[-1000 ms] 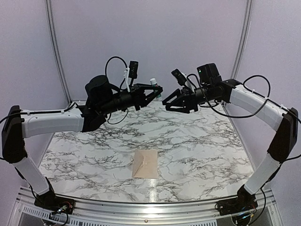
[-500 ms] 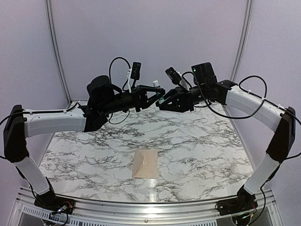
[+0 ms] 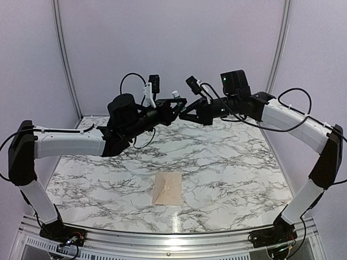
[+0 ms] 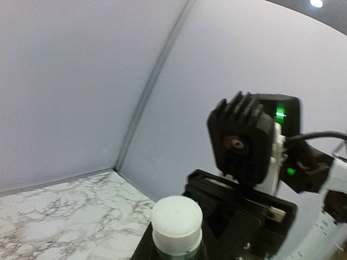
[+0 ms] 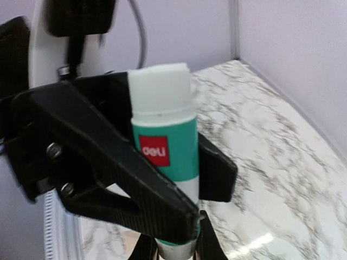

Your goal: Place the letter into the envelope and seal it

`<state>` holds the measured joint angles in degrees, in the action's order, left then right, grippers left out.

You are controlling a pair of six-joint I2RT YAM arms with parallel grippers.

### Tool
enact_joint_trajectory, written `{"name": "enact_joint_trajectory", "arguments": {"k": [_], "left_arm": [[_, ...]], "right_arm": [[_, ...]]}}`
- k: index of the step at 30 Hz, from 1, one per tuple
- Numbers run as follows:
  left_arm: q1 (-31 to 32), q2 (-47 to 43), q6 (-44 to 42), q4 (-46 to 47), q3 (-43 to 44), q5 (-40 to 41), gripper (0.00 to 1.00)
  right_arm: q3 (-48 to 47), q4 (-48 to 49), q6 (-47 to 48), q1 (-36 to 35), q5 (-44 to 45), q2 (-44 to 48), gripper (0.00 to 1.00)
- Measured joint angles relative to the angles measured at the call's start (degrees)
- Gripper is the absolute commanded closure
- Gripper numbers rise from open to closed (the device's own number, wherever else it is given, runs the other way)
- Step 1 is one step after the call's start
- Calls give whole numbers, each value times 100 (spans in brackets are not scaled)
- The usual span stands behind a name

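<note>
- Left fingers (image 5: 108,157): matte black wedges, with two silver screws at their root.
- Left arm (image 3: 65,145): white shells between black joints — a fat black cylinder well behind those fingers.
- Right arm (image 3: 287,120): same white and black, thin black cables looping along it.
- Camera (image 4: 238,142) above the right fingers (image 3: 191,115): black, finned — green light behind.

Lab booth: marble tabletop (image 3: 227,162), plain walls (image 3: 173,43)

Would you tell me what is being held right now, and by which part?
The left tool grips the glue stick around its green body, below the white cap. The right tool brackets its bottom end; a firm hold there cannot be told.
</note>
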<state>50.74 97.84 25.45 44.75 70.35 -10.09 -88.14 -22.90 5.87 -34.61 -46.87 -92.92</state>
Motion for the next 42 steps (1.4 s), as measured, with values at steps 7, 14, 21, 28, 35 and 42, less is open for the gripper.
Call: {"name": "enact_joint_trajectory", "arguments": {"k": [7, 14, 21, 28, 35, 42], "left_arm": [[459, 708, 157, 133, 400, 2476, 100], [402, 476, -127, 138, 160, 2282, 100], [-96, -81, -229, 149, -144, 122, 100], [-111, -129, -125, 166, -96, -1233, 100], [-103, -33, 26, 173, 122, -1779, 100], [-103, 39, 76, 170, 122, -1888, 100]], "right_arm": [[66, -111, -144, -634, 3270, 79, 57], [260, -321, 70, -310, 2520, 361, 46], [238, -791, 920, 638, 278, 520, 51], [98, -1012, 1064, 490, -1266, 11, 51], [-20, -868, 977, 229, -1884, -33, 55], [-31, -754, 881, 111, -2103, -33, 68]]}}
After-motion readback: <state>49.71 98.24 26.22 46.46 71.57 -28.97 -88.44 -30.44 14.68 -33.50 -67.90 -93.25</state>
